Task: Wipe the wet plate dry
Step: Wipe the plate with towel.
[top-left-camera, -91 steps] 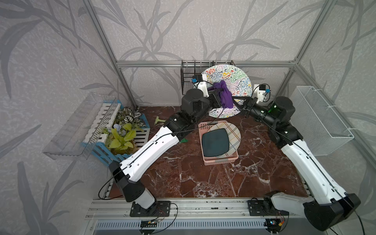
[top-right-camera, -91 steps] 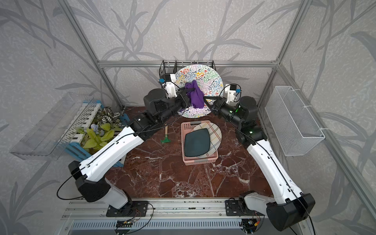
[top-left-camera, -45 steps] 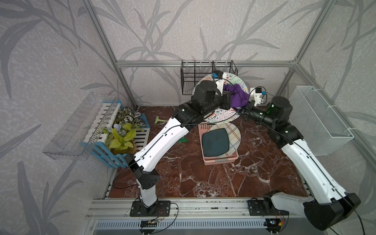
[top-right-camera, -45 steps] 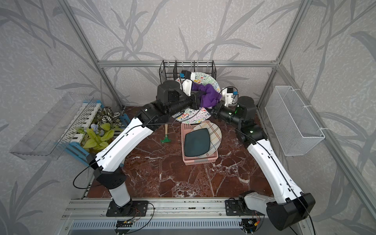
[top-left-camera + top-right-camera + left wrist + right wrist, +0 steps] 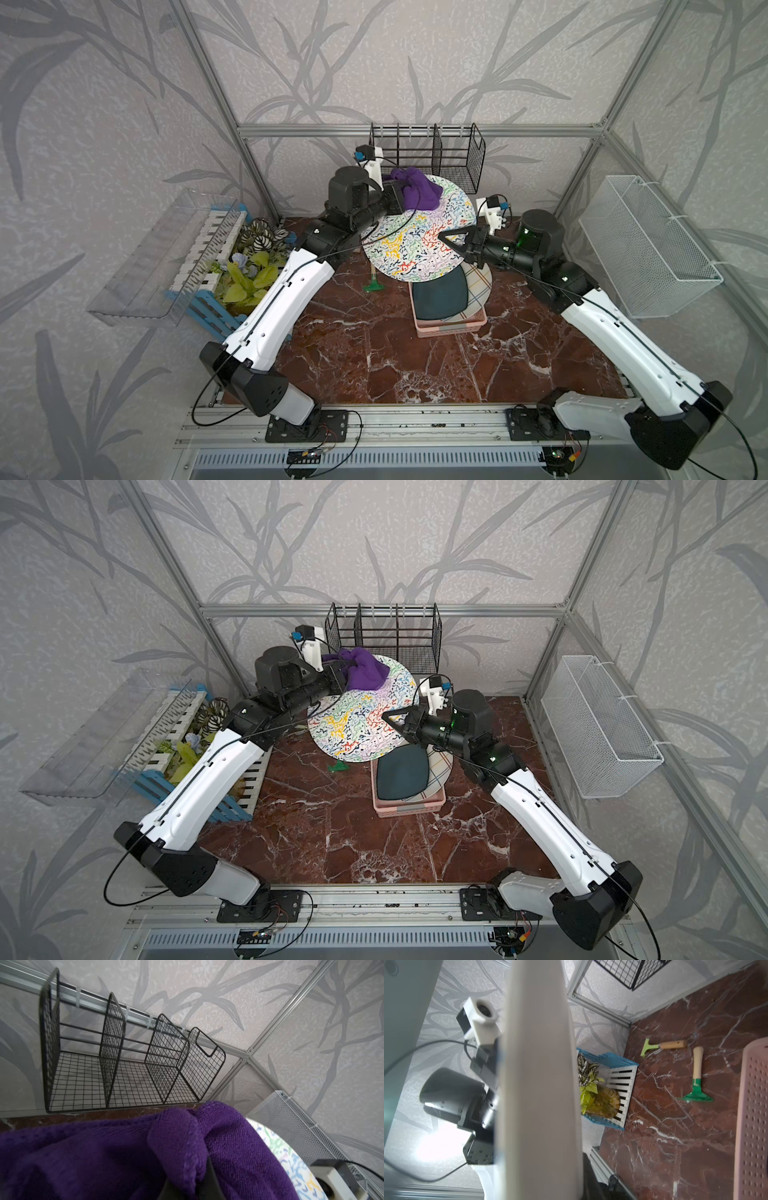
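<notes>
Three plates (image 5: 415, 237), one pink basket (image 5: 449, 328), one cloth (image 5: 417, 193) and two hand tools (image 5: 697, 1076) are counted. A red marble desk (image 5: 374, 353) is enclosed by grey leaf-patterned walls. One plate is held tilted above the desk at centre frame. Its right edge is clamped in the right gripper (image 5: 442, 239). The cloth, clenched in the left gripper (image 5: 398, 196), is laid on its upper edge.

Cloth (image 5: 104, 1157) looks knitted — tabletop (image 5: 374, 353) is glossy marble.
</notes>
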Robot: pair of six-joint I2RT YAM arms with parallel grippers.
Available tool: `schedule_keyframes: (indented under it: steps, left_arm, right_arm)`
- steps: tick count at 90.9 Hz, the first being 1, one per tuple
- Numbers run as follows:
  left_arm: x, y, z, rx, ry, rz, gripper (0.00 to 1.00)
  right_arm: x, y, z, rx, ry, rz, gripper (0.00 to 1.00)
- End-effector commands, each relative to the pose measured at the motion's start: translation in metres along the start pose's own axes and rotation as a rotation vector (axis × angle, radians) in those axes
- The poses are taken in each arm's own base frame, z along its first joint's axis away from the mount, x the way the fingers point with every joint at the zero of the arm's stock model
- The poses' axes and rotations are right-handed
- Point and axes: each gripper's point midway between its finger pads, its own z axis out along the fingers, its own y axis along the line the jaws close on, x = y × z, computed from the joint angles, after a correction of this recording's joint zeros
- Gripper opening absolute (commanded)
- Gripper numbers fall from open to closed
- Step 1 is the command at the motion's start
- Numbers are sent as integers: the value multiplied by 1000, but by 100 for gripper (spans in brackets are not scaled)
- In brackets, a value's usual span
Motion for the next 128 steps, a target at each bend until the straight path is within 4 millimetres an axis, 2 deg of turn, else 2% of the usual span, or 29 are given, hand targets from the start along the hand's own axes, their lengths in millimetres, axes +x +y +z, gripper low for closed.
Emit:
schedule_keyframes:
  steps: [1, 5, 10, 16, 19, 21, 23, 29, 35, 40, 47, 60, 72, 79, 86, 90, 95, 101, 108, 112, 115, 124, 128]
  left_arm:
    - [89, -41, 39, 165, 313, 95, 0]
    - [99, -59, 39, 203, 345, 122, 0]
    - [98, -63, 36, 223, 339, 76, 0]
    - [67, -58, 24, 274, 212, -59, 0]
    - [36, -60, 5, 341, 91, -120, 0]
    - [27, -54, -2, 372, 44, -195, 0]
    - [10, -51, -17, 419, -27, -247, 0]
    - [-19, -42, -49, 526, -142, -374, 0]
    - [-33, -46, -64, 616, -172, -433, 0]
    - [-41, -60, -71, 699, -170, -448, 0]
    - [-57, -85, -86, 859, -188, -483, 0]
    - [-87, -116, -105, 1043, -226, -548, 0]
    - [-116, -140, -144, 1261, -307, -615, 0]
    - [-122, -156, -158, 1350, -308, -646, 0]
    - [-111, -182, -156, 1381, -259, -664, 0]
    - [-101, -198, -153, 1392, -220, -666, 0]
    - [-91, -214, -152, 1421, -183, -680, 0]
    - [-92, -216, -161, 1465, -200, -692, 0]
    - [-111, -205, -175, 1476, -274, -695, 0]
    - [-123, -200, -179, 1451, -310, -674, 0]
    - [-131, -200, -181, 1429, -331, -647, 0]
    - [-139, -206, -176, 1389, -326, -615, 0]
    - [-135, -211, -171, 1401, -303, -624, 0]
  right_arm:
    - [-31, 126, -60, -332, -179, -287, 0]
    - [-54, 122, -69, -322, -246, -247, 0]
    - [-81, 123, -89, -341, -332, -215, 0]
    - [-100, 116, -112, -326, -402, -194, 0]
    - [-103, 114, -123, -309, -425, -198, 0]
    - [-104, 111, -129, -296, -437, -200, 0]
    - [-105, 110, -136, -289, -452, -198, 0]
    - [-108, 110, -155, -309, -498, -181, 0]
    - [-109, 114, -161, -378, -505, -158, 0]
    - [-107, 116, -154, -423, -470, -136, 0]
    - [-98, 118, -134, -437, -405, -131, 0]
    - [-79, 114, -94, -430, -297, -102, 0]
    - [-62, 106, -67, -443, -229, -46, 0]
    - [-58, 109, -57, -467, -218, -25, 0]
    - [-70, 121, -48, -500, -230, -19, 0]
    - [-84, 125, -46, -511, -259, -14, 0]
    - [-106, 134, -51, -521, -310, -23, 0]
    - [-133, 131, -68, -500, -401, -17, 0]
    - [-143, 117, -86, -469, -458, -9, 0]
    - [-136, 114, -90, -467, -445, -17, 0]
    - [-124, 112, -86, -470, -403, -24, 0]
    - [-75, 115, -59, -479, -268, -37, 0]
    - [-59, 118, -47, -485, -231, -40, 0]
